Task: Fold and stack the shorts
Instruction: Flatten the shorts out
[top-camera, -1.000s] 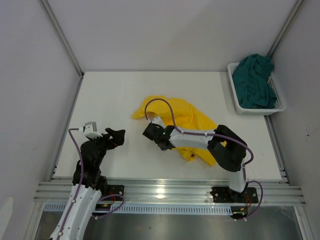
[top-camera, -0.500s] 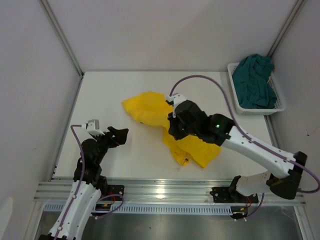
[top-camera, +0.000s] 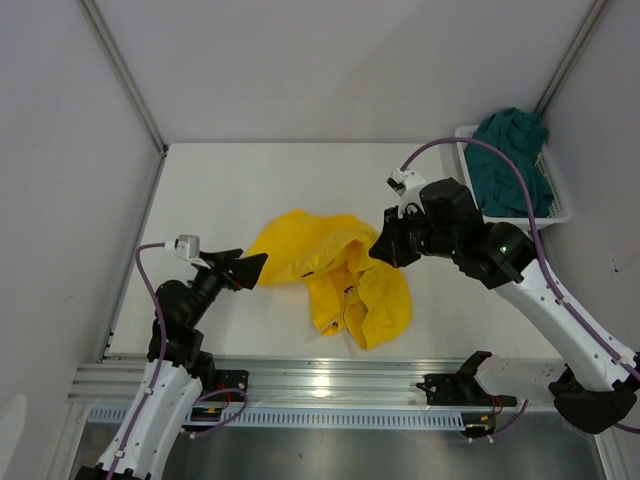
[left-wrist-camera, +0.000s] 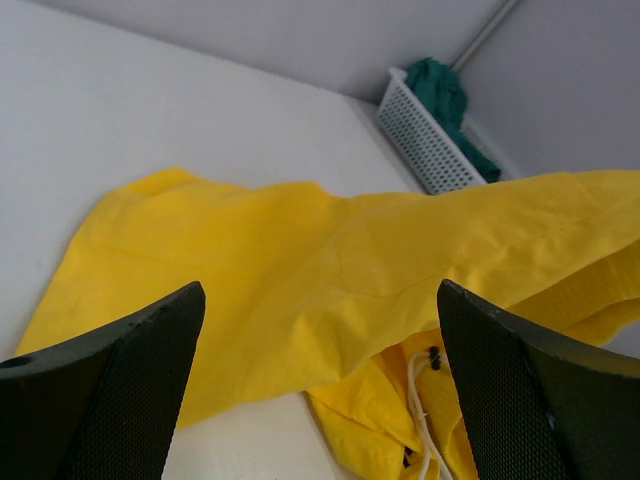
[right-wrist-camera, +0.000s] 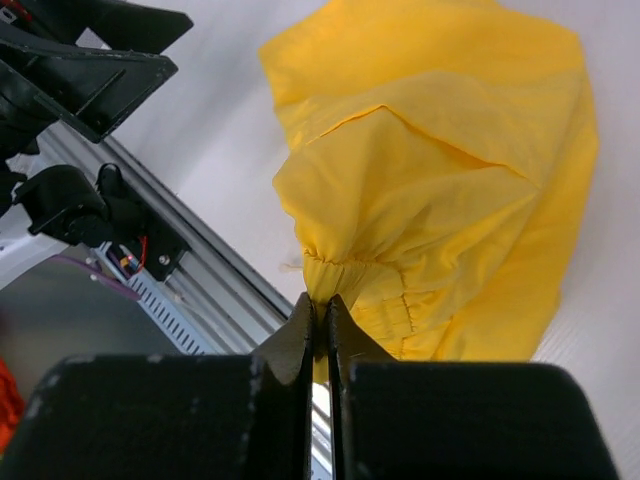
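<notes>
The yellow shorts (top-camera: 335, 270) are held up off the white table in the middle, one end draped down onto it. My right gripper (top-camera: 381, 247) is shut on their gathered waistband (right-wrist-camera: 322, 280) and carries them above the table. My left gripper (top-camera: 250, 268) is open and empty, right at the shorts' left edge. In the left wrist view the yellow shorts (left-wrist-camera: 300, 290) fill the space beyond the spread jaws, with a white drawstring (left-wrist-camera: 420, 400) showing. The dark teal shorts (top-camera: 510, 165) lie bunched in the basket at the back right.
The white mesh basket (top-camera: 472, 190) stands at the table's right back corner, also seen in the left wrist view (left-wrist-camera: 425, 145). A metal rail (top-camera: 330, 380) runs along the near edge. Grey walls enclose the table on three sides.
My right arm has swung up and to the right, lifting the yellow shorts by the waistband. My left gripper has moved only a little, near the shorts' left edge.
</notes>
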